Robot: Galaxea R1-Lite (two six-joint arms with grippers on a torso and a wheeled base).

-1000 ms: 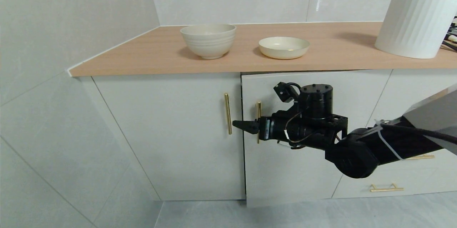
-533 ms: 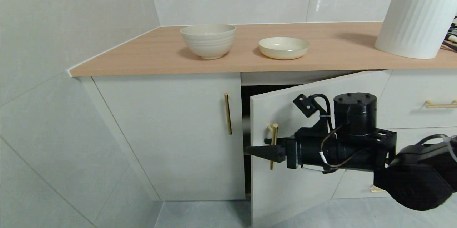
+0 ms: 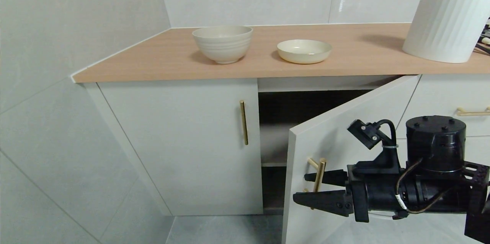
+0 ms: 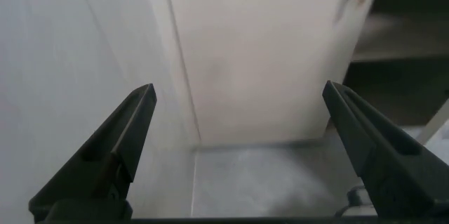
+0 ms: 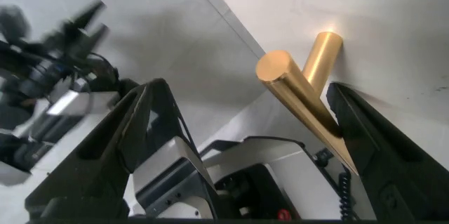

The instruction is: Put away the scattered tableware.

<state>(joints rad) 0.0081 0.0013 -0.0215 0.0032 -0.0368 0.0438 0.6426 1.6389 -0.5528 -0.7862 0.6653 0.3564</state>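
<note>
The right gripper [image 3: 300, 187] stands wide open, its two black fingers straddling the upright brass bar handle [image 3: 319, 175] of the half-open white cabinet door [image 3: 337, 133]. It hooks the bar rather than clamping it, and the bar's long axis runs across the gap. The ribbed cream bowl [image 3: 222, 43] and the shallow cream dish [image 3: 304, 50] sit on the wooden countertop [image 3: 153, 60], well above this gripper, the dish nearer. The left gripper [image 4: 240, 89], also spread wide and empty, faces the cabinet's foot.

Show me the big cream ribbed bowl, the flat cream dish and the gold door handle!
Cream ribbed deep bowl [image 3: 224, 49]: head view, its outer side wall.
Shallow cream dish [image 3: 304, 48]: head view, its inner floor.
Gold metal bar handle [image 3: 321, 165]: head view, the bar's upper end.
</note>
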